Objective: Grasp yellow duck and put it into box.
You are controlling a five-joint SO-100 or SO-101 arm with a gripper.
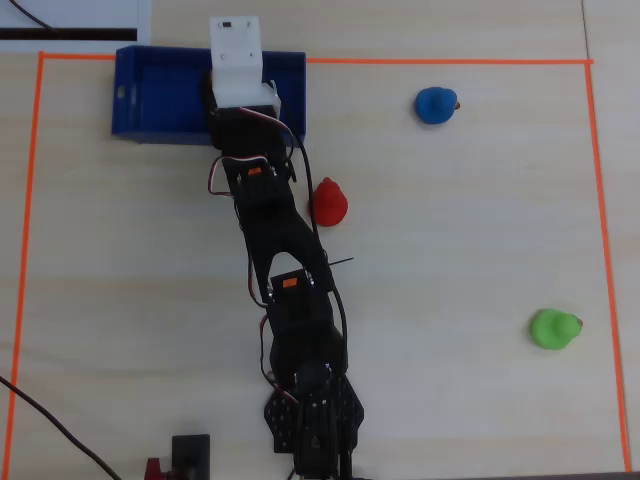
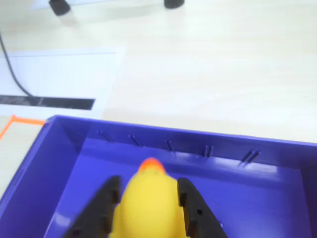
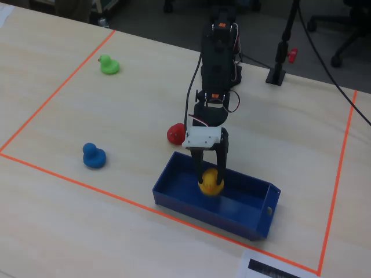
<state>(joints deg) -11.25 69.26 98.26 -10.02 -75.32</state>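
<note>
Yellow duck (image 2: 148, 201) clamped between jaws, inside box (image 2: 44, 168)

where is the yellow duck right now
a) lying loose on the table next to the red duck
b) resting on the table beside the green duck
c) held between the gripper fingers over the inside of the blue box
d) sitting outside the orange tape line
c: in the wrist view the yellow duck sits between the two black fingers of the gripper, with the blue box around it; the fixed view shows the same duck inside the box walls.
</note>
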